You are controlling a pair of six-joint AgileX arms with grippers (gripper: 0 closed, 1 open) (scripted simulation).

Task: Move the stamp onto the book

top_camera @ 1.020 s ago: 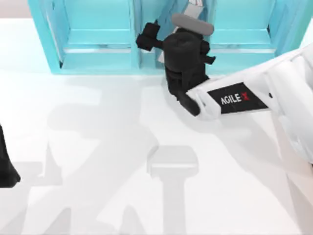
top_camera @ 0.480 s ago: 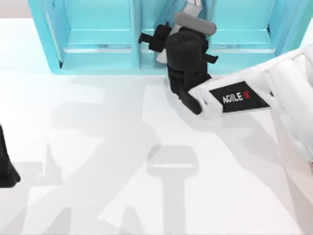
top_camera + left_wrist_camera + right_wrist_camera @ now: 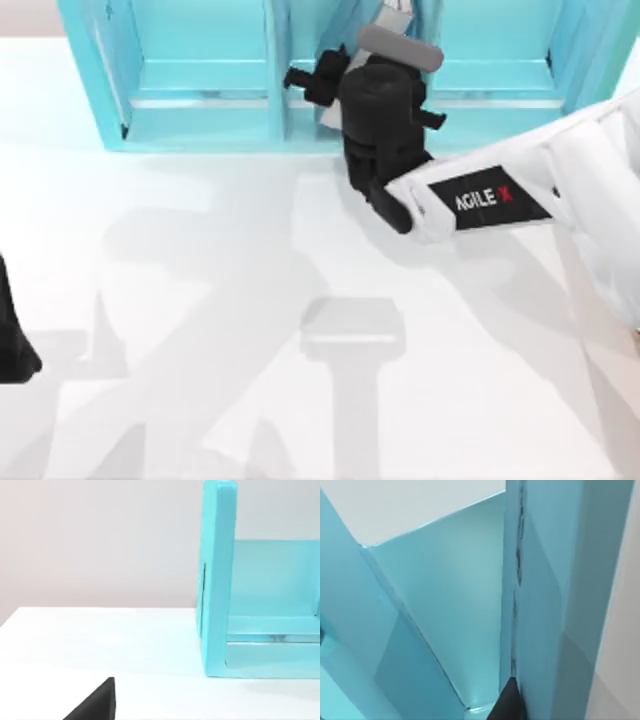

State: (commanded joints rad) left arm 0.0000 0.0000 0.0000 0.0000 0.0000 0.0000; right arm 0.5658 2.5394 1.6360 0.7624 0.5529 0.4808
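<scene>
Reaching into light-blue shelf unit (image 3: pixel 200 75), your right gripper (image 3: pixel 345 85) sat at centre divider (image 3: pixel 520 580); grip state could not be told. Stamp and book were nowhere visible to you. Risk, as judged: wrist clipping divider, or blind closing missing target. Left gripper (image 3: pixel 12 345) parked at table's (image 3: pixel 200 300) left edge.

Light-blue shelf unit (image 3: pixel 445 605) panels stand close all round, an upright divider (image 3: pixel 545 580) nearest. A dark fingertip (image 3: pixel 507 705) of the right pincer touches that divider's foot. Pale wall (image 3: pixel 410 505) shows above the panels.
</scene>
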